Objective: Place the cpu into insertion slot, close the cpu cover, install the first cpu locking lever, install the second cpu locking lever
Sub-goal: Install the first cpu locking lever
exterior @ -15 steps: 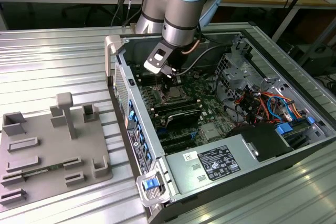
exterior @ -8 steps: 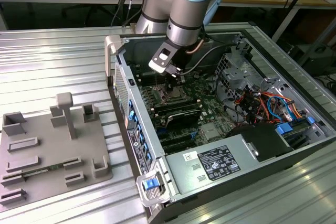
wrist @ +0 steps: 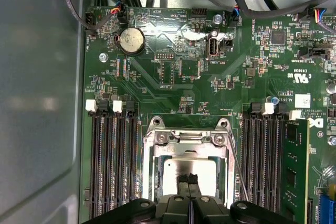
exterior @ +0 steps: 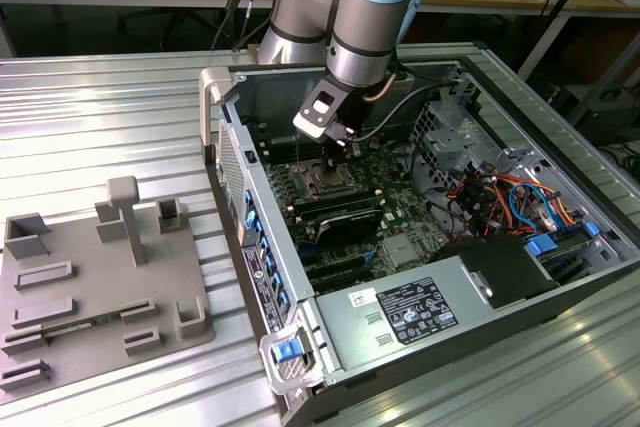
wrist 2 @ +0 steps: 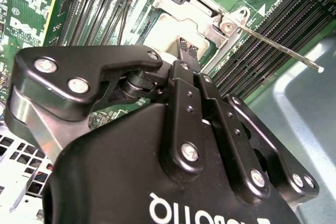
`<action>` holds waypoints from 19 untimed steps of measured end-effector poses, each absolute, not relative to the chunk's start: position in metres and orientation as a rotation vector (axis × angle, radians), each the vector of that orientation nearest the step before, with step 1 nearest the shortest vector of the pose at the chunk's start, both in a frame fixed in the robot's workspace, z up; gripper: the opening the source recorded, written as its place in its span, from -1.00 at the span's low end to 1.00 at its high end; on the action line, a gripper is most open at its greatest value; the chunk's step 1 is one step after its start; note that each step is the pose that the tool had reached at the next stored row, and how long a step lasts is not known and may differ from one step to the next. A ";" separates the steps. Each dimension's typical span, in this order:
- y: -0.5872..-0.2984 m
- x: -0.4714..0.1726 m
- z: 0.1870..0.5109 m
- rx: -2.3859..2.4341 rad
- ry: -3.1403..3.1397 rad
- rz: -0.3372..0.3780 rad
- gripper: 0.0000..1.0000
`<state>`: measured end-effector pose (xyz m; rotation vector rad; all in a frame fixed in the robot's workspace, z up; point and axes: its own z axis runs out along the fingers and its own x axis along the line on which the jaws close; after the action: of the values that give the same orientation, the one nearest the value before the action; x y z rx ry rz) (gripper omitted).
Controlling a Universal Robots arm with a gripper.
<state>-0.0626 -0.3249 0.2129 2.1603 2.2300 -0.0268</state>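
Closest to the lens in the second wrist view is the gripper (wrist 2: 187, 51). Its black body looms large and its two fingertips (wrist 2: 182, 56) are pinched right together with nothing between them. It is empty-handed and aimed straight down at the cpu (wrist 2: 160, 30), whose silvery-tan face lies flat just beneath the tips. Whether they actually touch it cannot be told.

The first wrist view lines it all up. The cpu sits square in the insertion slot (exterior: 322, 185), flanked on both sides by long black memory slots (wrist: 113, 166) on the green circuit board (wrist: 173, 77). The cpu cover (wrist: 199, 149), a silver frame, appears to be lying down around the chip, with the metal face showing through its cut-out.

A thin locking lever (wrist 2: 283, 49) juts out at an angle over the memory slots, clear of any catch. By that reading the cover is not clamped, and placing the cpu and closing the cover look like the only steps finished. The closed fingers likely serve as a single narrow tip, handy for nudging small metal parts in such a tight spot.

From the exterior view, the computer case (exterior: 270, 277) lies on its side on the ribbed metal table (exterior: 100, 117), so the board faces up. That lets the arm (exterior: 365, 17) reach in from above. A grey tray (exterior: 60, 287) sits well apart, toward the exterior view's left.
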 end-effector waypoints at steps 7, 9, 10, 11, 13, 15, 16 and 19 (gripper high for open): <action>-0.325 -0.062 0.213 2.160 2.230 -0.027 -0.79; -0.325 -0.062 0.213 2.160 2.230 -0.027 -0.79; -0.325 -0.062 0.213 2.160 2.230 -0.027 -0.79; -0.325 -0.063 0.213 2.158 2.232 -0.027 -0.79; -0.325 -0.063 0.213 2.143 2.247 -0.026 -0.79; -0.325 -0.063 0.213 2.112 2.276 -0.026 -0.79; -0.325 -0.063 0.213 2.092 2.293 -0.025 -0.79; -0.325 -0.063 0.213 2.074 2.310 -0.025 -0.79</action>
<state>-0.0629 -0.3254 0.2129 2.0735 2.3101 -0.0246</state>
